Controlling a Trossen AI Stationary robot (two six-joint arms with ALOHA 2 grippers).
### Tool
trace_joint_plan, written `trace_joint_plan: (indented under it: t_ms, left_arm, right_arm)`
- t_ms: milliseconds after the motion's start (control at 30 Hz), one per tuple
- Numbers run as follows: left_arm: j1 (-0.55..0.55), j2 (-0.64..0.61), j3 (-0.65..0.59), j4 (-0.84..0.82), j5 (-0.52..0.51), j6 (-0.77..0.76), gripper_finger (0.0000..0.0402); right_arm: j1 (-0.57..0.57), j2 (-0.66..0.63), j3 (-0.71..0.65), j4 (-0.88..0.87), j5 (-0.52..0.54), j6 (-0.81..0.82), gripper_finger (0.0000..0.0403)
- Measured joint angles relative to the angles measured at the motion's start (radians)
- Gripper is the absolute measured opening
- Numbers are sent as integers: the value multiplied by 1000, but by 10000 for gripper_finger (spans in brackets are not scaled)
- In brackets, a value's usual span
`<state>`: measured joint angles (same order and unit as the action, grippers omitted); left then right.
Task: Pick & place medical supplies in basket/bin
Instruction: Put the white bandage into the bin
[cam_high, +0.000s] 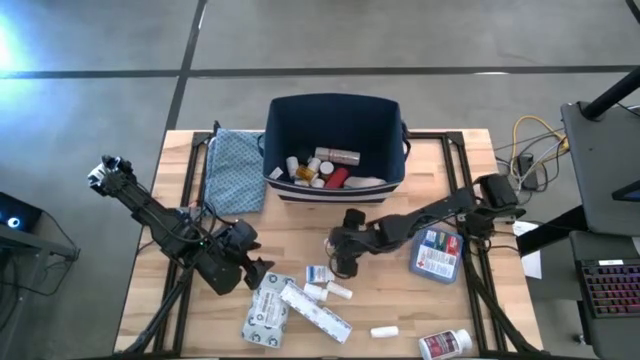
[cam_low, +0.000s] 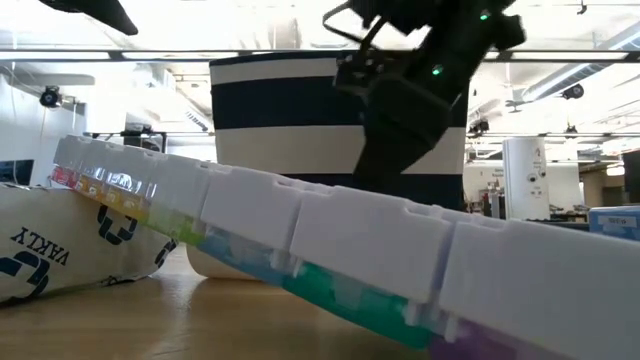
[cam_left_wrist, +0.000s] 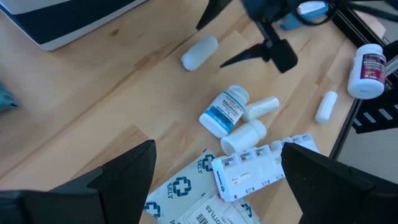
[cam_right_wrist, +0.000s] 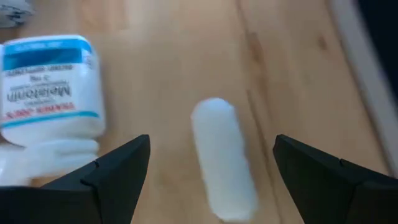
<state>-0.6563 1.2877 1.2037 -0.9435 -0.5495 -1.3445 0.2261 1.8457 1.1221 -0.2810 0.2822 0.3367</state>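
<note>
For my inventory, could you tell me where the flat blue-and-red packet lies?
In the high view, the flat blue-and-red packet lies right of centre, beneath the right arm.

A pale wooden tabletop (cam_high: 300, 235) with a dark metal frame stands on a grey concrete floor (cam_high: 330, 35) crossed by thin dark seams. Bright glare falls on the floor at one far corner. Beside the tabletop, a dark desk carries a laptop (cam_high: 608, 285) with a lit keyboard, with yellow cables (cam_high: 535, 135) coiled nearby. Across the tabletop, the room shows white ceiling beams (cam_low: 150, 62), long light strips, and a white cylindrical tank (cam_low: 528, 180).
</note>
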Motion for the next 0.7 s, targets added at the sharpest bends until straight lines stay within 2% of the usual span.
trace_joint_plan:
  t_ms: [133, 433, 567, 700]
  left_arm:
    - [0, 0, -3, 0, -2, 0, 324]
    - [0, 0, -6, -1, -2, -6, 324]
    - [0, 0, -8, -6, -2, -6, 324]
    - [0, 0, -8, -14, -3, -2, 324]
  right_arm:
    - [-34, 71, 32, 0, -123, -40, 327]
    - [-40, 201, 146, -115, -161, -38, 322]
    - [-40, 210, 190, -154, -164, -74, 282]
    - [-53, 209, 216, -184, -167, -82, 213]
